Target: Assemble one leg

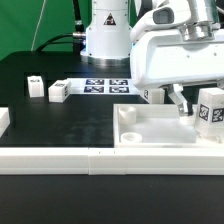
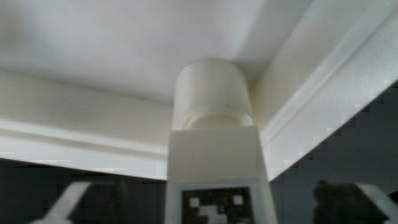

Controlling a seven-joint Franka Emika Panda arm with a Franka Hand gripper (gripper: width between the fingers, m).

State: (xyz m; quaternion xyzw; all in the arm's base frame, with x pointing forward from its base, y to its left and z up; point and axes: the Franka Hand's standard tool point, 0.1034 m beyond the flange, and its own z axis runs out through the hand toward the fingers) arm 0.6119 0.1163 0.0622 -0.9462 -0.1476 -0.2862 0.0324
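Observation:
A white leg [image 1: 209, 108] with a black-and-white tag stands at the exterior view's right, its end against the near right corner of the large white tray [image 1: 150, 138]. My gripper [image 1: 196, 104] hangs over it. One dark finger [image 1: 180, 100] shows beside the leg. In the wrist view the leg [image 2: 217, 120] runs from between my fingertips [image 2: 71, 200] down into the tray's corner [image 2: 107, 70]. A dark gap shows on each side of the leg, so my gripper [image 2: 210, 208] is open around it.
Two more small white legs [image 1: 58, 91] [image 1: 35, 85] lie on the black table at the exterior view's left. The marker board [image 1: 108, 86] lies in front of the robot base. A white part [image 1: 5, 121] sits at the left edge. A long white rail [image 1: 60, 158] runs along the front.

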